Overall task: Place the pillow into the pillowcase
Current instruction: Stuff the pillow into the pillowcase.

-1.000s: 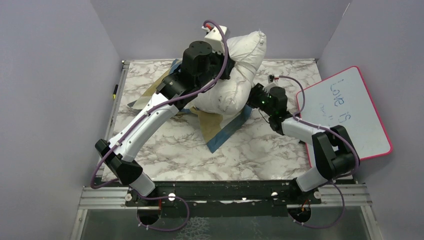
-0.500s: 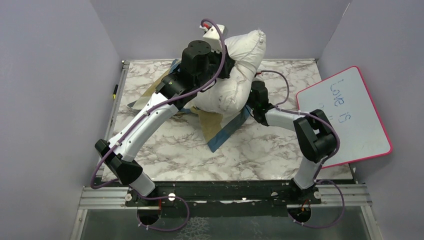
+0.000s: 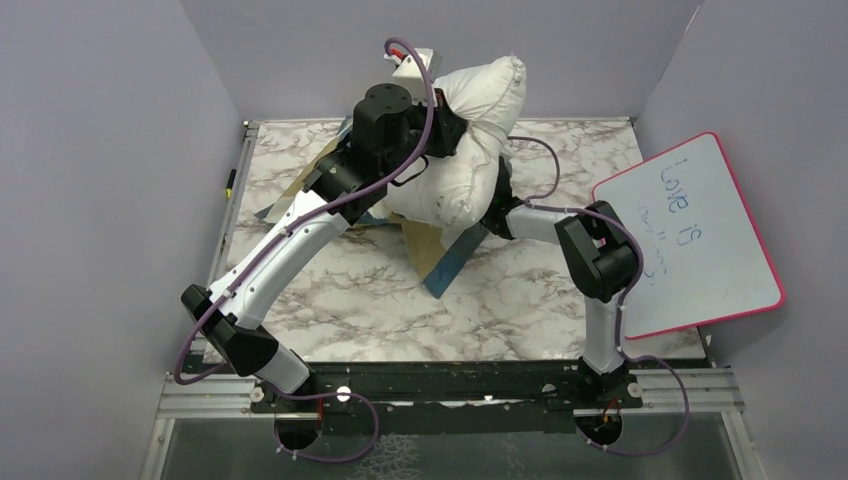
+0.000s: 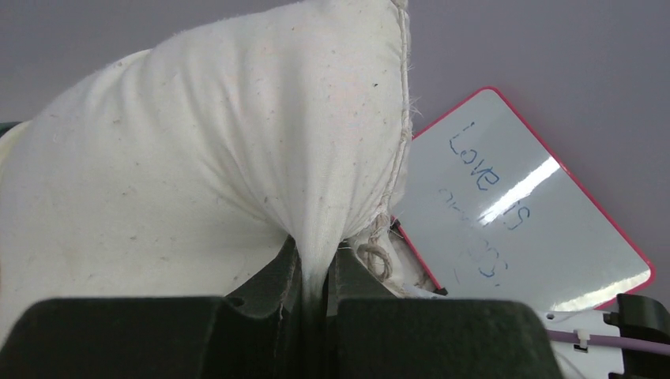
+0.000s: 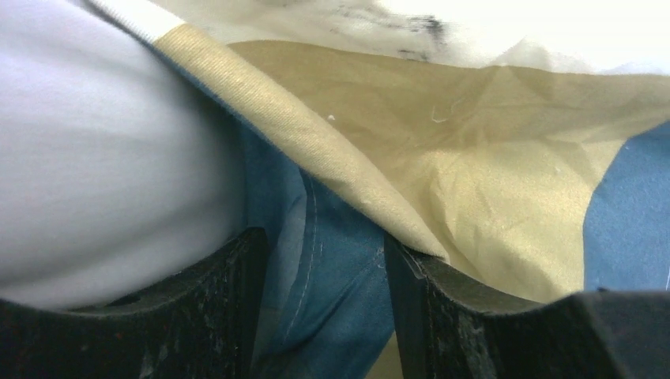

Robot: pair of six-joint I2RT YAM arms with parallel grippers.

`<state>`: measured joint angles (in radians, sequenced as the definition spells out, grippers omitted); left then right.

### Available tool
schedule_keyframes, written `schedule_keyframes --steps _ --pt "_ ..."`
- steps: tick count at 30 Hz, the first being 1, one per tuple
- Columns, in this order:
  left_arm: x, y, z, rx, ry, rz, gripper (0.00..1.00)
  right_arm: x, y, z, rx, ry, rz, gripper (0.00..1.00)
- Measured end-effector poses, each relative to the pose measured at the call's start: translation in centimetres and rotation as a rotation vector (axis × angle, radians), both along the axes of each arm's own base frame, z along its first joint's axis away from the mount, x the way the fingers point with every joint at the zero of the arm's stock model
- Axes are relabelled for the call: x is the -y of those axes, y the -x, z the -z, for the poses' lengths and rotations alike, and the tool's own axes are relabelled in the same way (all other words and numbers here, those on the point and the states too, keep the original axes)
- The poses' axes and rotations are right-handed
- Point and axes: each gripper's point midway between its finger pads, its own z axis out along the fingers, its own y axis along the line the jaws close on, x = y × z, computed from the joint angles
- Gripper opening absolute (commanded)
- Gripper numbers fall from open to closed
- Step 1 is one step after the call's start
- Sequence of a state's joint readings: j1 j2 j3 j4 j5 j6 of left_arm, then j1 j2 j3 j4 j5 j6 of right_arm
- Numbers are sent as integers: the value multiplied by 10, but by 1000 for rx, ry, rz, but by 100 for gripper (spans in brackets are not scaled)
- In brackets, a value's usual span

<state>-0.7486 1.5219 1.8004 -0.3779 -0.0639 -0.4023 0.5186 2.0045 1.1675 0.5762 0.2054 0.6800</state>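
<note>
At the far left edge of the marble-patterned table (image 3: 520, 300), a thin dark marker (image 3: 229, 182) with a yellow band is seen lying along the rim. The left arm (image 3: 290, 235) is stretched from its near base toward the far middle. There the left gripper (image 4: 314, 257) is closed tight on a fold of the pillow (image 3: 465, 160) — in the wrist view the off-white fabric is drawn into a pinch between the two dark fingers (image 4: 276, 280). The pillow is held upright and bunched at the far middle of the table, with its upper end raised and its lower end resting on the pillowcase (image 3: 448, 258); it sits on top of the case, not inside it. The pillowcase is spread flat beneath it, with tan and blue corners showing on the near side and another edge showing at the left under the arm. Just right of the pillow's lower end, the right gripper (image 5: 322, 245) is set low at the pillowcase. Its jaws are held apart and a blue fold of the cloth lies loosely in the gap — nothing is clamped. The right arm (image 3: 595, 255) is bent sharply behind it. At the far right, a pink-rimmed whiteboard (image 3: 700, 230) with blue handwriting is propped at a tilt at the table's right edge.
</note>
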Motion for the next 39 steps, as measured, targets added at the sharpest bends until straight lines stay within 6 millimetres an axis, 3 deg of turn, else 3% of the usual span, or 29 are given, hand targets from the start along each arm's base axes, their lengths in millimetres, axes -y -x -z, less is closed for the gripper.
schedule_keyframes --steps 4,8,10,13,16,19,23,27,35,39 --pt "-2 -3 1 -7 14 -11 0 -1 -22 4 -6 -2 91 57" --pt "-7 -3 2 -10 13 -23 0 3 -33 16 -37 -3 166 42" --pt "-11 -1 0 -5 15 -32 0 2 -35 22 -54 -8 174 30" --pt "-16 1 -4 3 20 -46 0 -5 -41 29 -76 -23 175 2" --pt "-20 3 -6 8 16 -53 0 -11 -42 36 -91 -48 156 0" --pt "-22 6 -4 11 7 -51 0 -12 -30 39 -82 -94 80 0" --pt "-22 11 -1 18 -11 -42 0 13 0 41 -72 -194 -39 0" --pt "-27 10 -2 44 -41 -59 0 25 20 16 7 -282 -169 0" --pt "-44 7 -12 108 -89 -123 0 7 62 -56 218 -384 -458 0" --pt "-49 4 -13 129 -115 -149 0 9 75 -86 314 -430 -561 0"
